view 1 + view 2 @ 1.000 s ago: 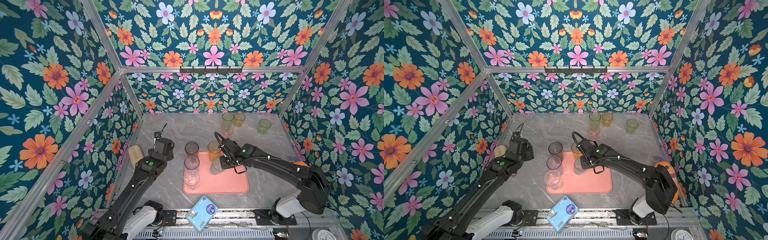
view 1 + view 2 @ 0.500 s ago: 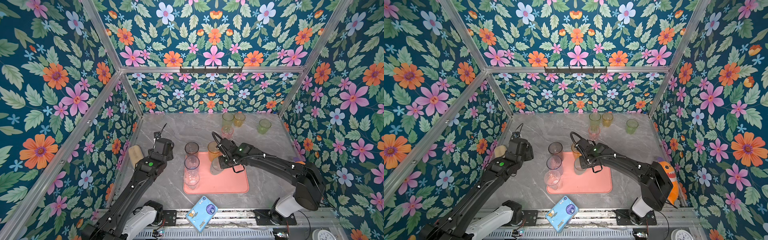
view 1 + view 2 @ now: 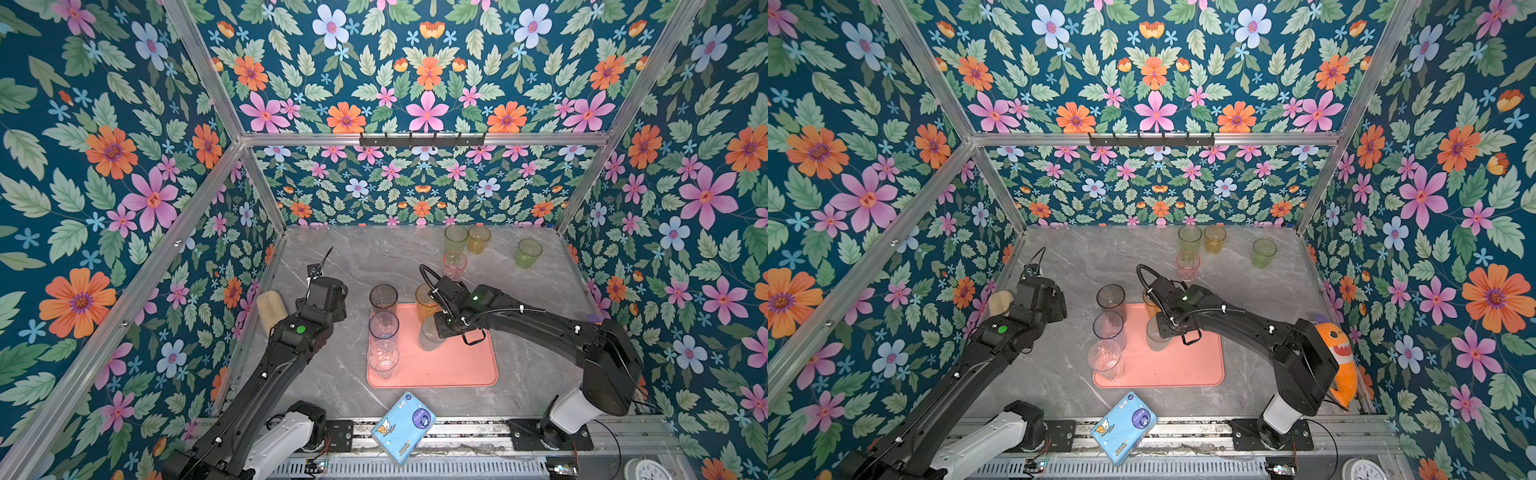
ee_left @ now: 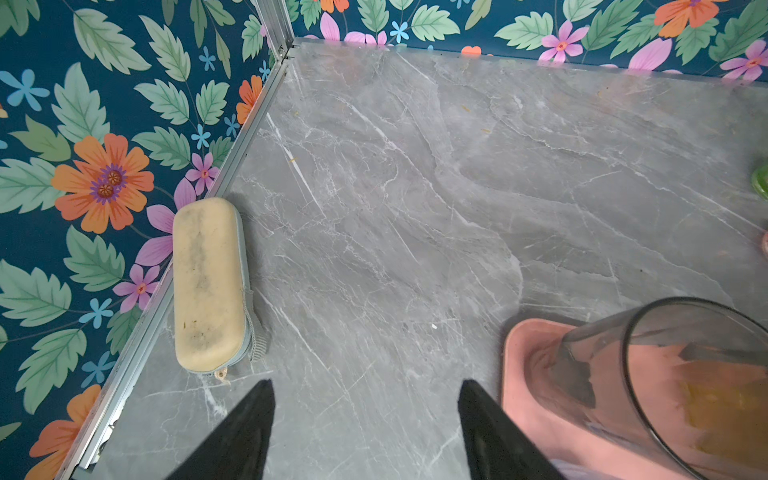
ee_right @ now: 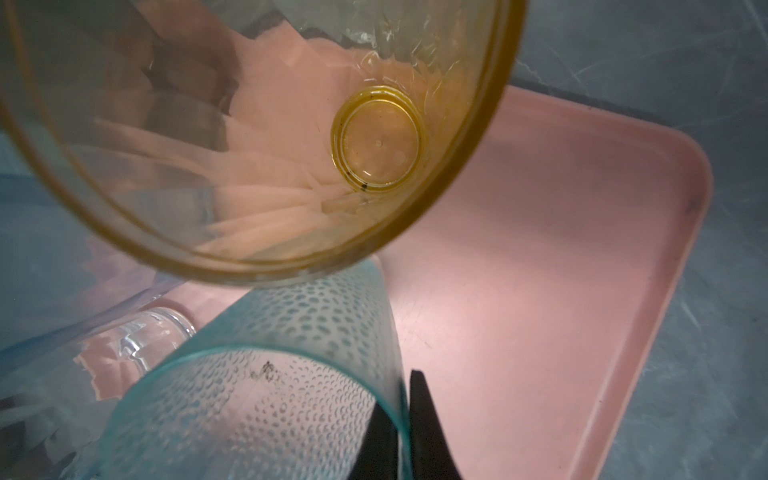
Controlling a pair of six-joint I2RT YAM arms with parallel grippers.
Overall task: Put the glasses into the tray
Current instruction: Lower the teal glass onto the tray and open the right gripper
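Pinching the teal glass (image 5: pixel 291 374) by its wall, the right jaws are holding it over the tray (image 3: pixel 457 365), around the middle of the table (image 3: pixel 365 257); the left jaws are standing apart.

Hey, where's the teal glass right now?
In a top view the teal glass is over the far half of the pink tray, its rim pinched by the right claw, just in front of the orange glass.

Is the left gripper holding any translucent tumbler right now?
No, the left gripper is open, with only grey marble tabletop showing between its jaws.
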